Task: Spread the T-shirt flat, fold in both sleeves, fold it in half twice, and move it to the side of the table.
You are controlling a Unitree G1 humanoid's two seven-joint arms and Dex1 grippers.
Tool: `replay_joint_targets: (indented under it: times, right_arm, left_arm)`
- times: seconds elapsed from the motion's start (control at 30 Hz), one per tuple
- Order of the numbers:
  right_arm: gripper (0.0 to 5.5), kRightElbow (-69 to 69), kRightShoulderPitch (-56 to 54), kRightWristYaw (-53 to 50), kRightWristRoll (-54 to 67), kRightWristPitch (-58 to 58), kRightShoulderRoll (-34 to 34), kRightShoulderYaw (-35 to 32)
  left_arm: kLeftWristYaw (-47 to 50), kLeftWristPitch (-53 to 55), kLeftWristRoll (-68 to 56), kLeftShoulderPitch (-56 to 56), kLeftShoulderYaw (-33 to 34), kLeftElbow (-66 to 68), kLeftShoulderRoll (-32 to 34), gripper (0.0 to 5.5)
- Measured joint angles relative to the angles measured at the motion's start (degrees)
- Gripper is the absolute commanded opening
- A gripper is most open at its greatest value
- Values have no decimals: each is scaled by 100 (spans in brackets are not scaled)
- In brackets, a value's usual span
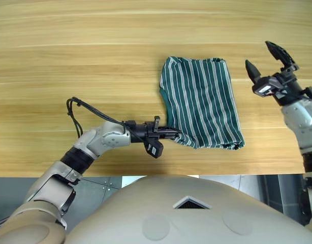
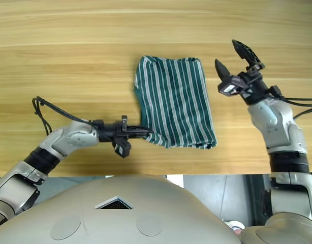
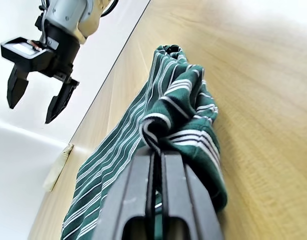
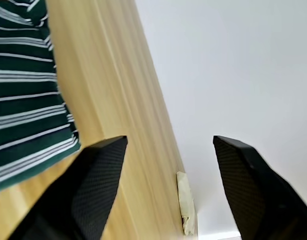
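The T-shirt [image 1: 201, 104] is dark green with thin white stripes running along its length. It is folded into a compact, roughly rectangular bundle, longer than it is wide. It lies on the wooden table [image 1: 69, 61], right of the middle and toward the near edge. Its long side runs from far to near, drifting a little to the right at the near end. The far edge is fairly straight with slight bunching, and the near edge is rumpled where the layers stack up. The left side shows a plain green border. The near-left corner is drawn out to a point and bunched into folds, clamped between the closed fingers of the left gripper [image 1: 172, 133].
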Motion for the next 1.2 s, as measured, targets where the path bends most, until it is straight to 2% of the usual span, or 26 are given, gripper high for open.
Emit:
replay_joint_targets:
  times: [0.13, 0.27, 0.4, 0.57, 1.07, 1.2]
  right_arm:
    - [317, -151, 1595, 921, 97, 210, -664, -128]
    - [317, -460, 2215, 1064, -141, 525, -1011, -562]
    - [317, -1466, 2823, 1320, -365, 738, -1050, -791]
    - [317, -2580, 3177, 1904, -291, 572, -1013, -551]
    - [317, -2730, 3159, 2360, -155, 3, -1028, -58]
    - [251, -2630, 2978, 2369, -188, -70, -1027, 66]
  left_arm:
    - [-106, 100, -535, 450, 262, -144, 425, 1]
    - [-126, 373, -755, 734, 458, -263, 469, 1]
    - [-186, 643, -976, 1058, 554, -493, 544, 1]
    - [-389, 844, -1176, 1327, 519, -730, 576, 1]
    - [-380, 980, -1152, 1133, 866, -539, 534, 1]
    - [-380, 990, -1150, 1122, 889, -525, 532, 0]
